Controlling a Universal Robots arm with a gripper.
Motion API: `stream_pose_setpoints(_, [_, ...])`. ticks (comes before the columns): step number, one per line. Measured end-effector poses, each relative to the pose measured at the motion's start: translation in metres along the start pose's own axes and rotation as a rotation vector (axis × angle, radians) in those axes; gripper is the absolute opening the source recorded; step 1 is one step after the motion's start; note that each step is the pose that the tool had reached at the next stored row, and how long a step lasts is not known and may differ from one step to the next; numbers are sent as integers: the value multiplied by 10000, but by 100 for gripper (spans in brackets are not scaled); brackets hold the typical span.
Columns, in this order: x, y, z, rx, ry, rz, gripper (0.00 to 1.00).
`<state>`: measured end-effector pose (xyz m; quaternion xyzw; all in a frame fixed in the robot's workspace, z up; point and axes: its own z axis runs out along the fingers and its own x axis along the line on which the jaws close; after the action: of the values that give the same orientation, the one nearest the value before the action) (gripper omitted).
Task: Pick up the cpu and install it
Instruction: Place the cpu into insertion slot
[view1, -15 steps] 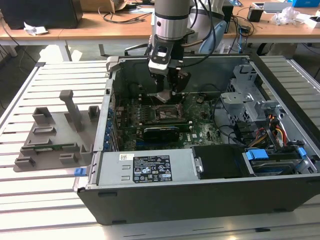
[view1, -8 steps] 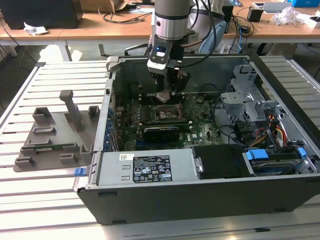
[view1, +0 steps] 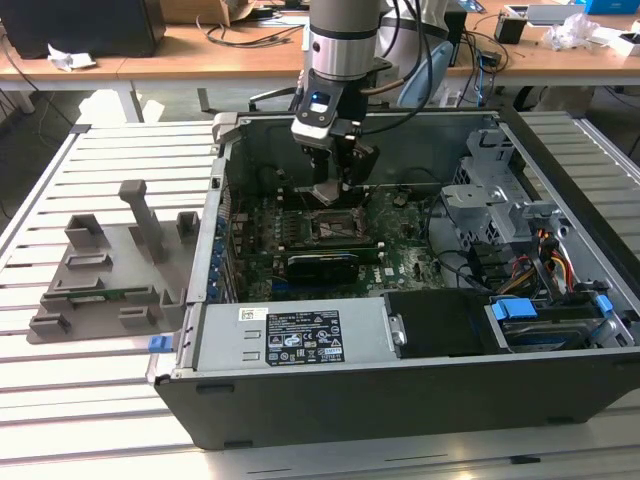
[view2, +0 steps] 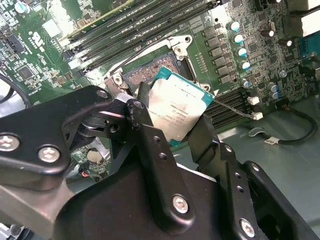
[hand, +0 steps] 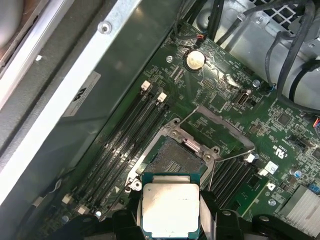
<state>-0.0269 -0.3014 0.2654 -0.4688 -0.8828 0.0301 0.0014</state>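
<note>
The cpu (view2: 176, 111), a flat square chip with a dull silvery top and a thin teal-green rim, is clamped by its edges between my gripper's (view2: 175, 122) black fingers (view2: 150, 135). In the first wrist view the cpu (hand: 171, 207) hangs just off the open socket (hand: 175, 157), whose metal frame is raised and whose contact field is bare. The exterior view has my gripper (view1: 335, 187) low inside the open computer case (view1: 215, 215), the cpu (view1: 328, 194) just above the socket (view1: 335, 225) on the green motherboard.
Memory slots (hand: 120, 145) run beside the socket, and a long black card (view1: 320, 265) lies in front of it. A drive cage (view1: 490, 190) and cables (view1: 550, 260) fill the case at the exterior view's right. A grey fixture (view1: 105, 265) sits on the slatted table.
</note>
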Motion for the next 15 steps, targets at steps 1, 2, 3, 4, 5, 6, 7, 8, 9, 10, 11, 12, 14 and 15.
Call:
stream_pose_setpoints(1, [0,0,0,1,1,31,55])
stream_pose_setpoints(2, [0,0,0,3,2,62,55])
stream_pose_setpoints(3, [0,0,0,6,4,123,55])
stream_pose_setpoints(4, [0,0,-1,10,4,183,55])
stream_pose_setpoints(5, [0,0,-1,13,3,223,55])
stream_pose_setpoints(6, [0,0,0,14,4,253,55])
stream_pose_setpoints(7, [0,0,0,16,4,302,55])
stream_pose_setpoints(8, [0,0,0,18,5,334,55])
stream_pose_setpoints(9, [0,0,0,20,5,367,55])
stream_pose_setpoints(10, [0,0,0,22,6,415,55])
stream_pose_setpoints(11, [0,0,0,26,7,487,55])
stream_pose_setpoints(12, [0,0,0,31,9,574,55])
stream_pose_setpoints(14, [0,0,0,37,10,704,55])
stream_pose_setpoints(15, [0,0,0,42,10,769,55])
